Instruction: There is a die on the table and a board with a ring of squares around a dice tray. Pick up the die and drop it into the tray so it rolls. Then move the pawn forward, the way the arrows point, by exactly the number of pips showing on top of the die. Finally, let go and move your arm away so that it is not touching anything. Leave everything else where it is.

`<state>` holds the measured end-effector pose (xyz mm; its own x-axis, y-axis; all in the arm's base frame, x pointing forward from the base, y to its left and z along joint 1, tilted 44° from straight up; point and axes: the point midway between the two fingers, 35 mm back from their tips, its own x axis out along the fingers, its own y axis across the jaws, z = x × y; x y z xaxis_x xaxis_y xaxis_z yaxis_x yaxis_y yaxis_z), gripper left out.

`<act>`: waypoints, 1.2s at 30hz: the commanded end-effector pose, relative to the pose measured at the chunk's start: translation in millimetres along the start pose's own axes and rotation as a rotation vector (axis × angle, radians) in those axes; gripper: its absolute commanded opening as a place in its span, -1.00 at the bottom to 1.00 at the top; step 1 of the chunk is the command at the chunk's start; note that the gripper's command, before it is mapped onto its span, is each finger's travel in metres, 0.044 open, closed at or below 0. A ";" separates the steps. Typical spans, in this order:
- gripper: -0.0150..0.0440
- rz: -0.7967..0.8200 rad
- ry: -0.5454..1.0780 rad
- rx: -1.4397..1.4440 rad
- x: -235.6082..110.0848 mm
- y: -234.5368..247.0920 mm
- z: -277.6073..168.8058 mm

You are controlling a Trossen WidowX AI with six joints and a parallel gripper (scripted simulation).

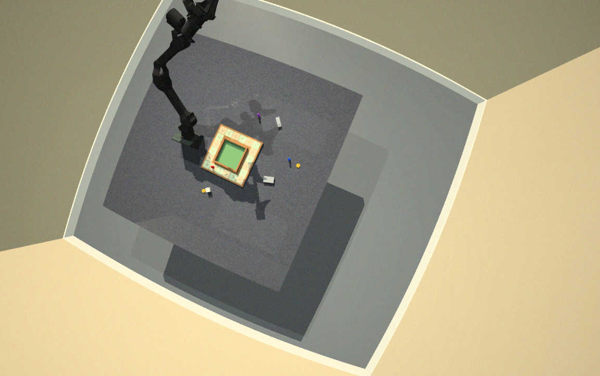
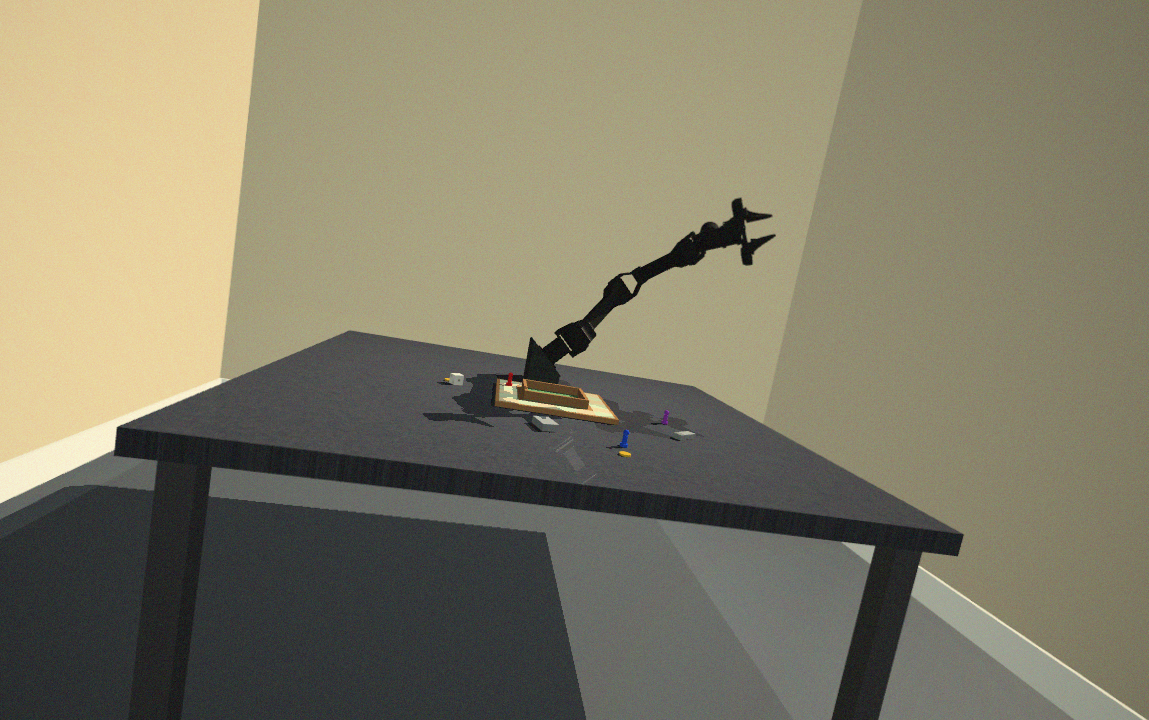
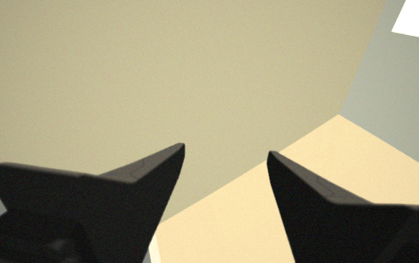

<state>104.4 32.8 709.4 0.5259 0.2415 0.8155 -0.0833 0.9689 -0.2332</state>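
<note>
A white die (image 1: 207, 189) (image 2: 456, 378) sits on the table beside a yellow disc. The square board (image 1: 255, 148) (image 2: 596, 414) has a ring of squares with arrows around a wooden-walled tray. The tray's green floor (image 1: 231, 155) shows no die on it. A red pawn (image 1: 212, 167) (image 2: 509, 379) stands on the board near its corner, on the side toward the die. My gripper (image 2: 773, 225) (image 3: 225, 153) is open and empty, raised high above the table and far from the board, with its fingers pointing away to the side. In the top view its fingers are out of view.
A yellow disc (image 1: 203, 190) touches or nearly touches the die. A blue pawn (image 1: 289, 160) (image 2: 625, 438) stands near another yellow disc (image 1: 297, 165) (image 2: 624, 454). A purple pawn (image 1: 258, 115) (image 2: 666, 417) stands near a light grey block (image 1: 278, 121) (image 2: 683, 435). Another grey block (image 1: 269, 179) (image 2: 544, 422) lies beside the board.
</note>
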 end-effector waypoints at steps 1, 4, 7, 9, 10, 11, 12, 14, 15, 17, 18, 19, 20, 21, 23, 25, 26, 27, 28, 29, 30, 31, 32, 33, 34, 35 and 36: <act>0.44 -0.047 0.167 -0.079 12.6 -20.4 -71.9; 0.44 -0.072 0.280 -0.138 15.0 -36.8 -119.0; 0.44 -0.087 0.373 -0.180 13.6 -50.6 -156.5; 0.44 -0.092 0.446 -0.206 11.0 -61.0 -185.8; 0.44 -0.094 0.485 -0.218 8.9 -66.5 -200.8; 0.44 -0.100 0.528 -0.224 5.4 -73.0 -217.4; 0.44 -0.107 0.571 -0.230 1.3 -79.6 -233.9; 0.44 -0.119 0.658 -0.239 -8.9 -92.9 -266.2; 0.44 -0.124 0.700 -0.243 -14.8 -99.4 -281.3; 0.44 -0.134 0.779 -0.248 -27.5 -111.6 -309.4; 0.44 -0.139 0.821 -0.250 -35.0 -118.0 -323.6; 0.44 -0.144 0.864 -0.251 -43.2 -124.5 -337.9; 0.44 -0.148 0.904 -0.251 -51.6 -130.6 -351.3; 0.44 -0.146 0.944 -0.258 -59.8 -136.2 -364.0; 0.44 -0.139 1.032 -0.269 -80.0 -148.6 -391.7; 0.44 -0.129 1.119 -0.276 -102.2 -160.4 -417.7; 0.44 -0.124 1.162 -0.278 -114.1 -166.0 -430.0; 0.44 -0.118 1.205 -0.279 -126.3 -171.4 -441.9; 0.44 -0.111 1.247 -0.278 -139.0 -176.6 -453.3; 0.44 -0.104 1.289 -0.277 -152.1 -181.6 -464.2; 0.44 -0.096 1.331 -0.274 -165.6 -186.3 -474.6; 0.44 -0.086 1.373 -0.271 -179.6 -190.9 -485.0; 0.44 -0.075 1.415 -0.267 -194.2 -195.2 -494.9; 0.44 -0.064 1.457 -0.261 -209.1 -199.2 -504.4; 0.44 -0.052 1.498 -0.254 -224.3 -202.9 -513.3; 0.44 -0.039 1.538 -0.246 -239.7 -206.3 -521.7; 0.44 -0.026 1.577 -0.236 -255.3 -209.3 -529.5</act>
<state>439.4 -237.4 320.4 0.9032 -0.2207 -0.3682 0.0420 0.8990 -0.4359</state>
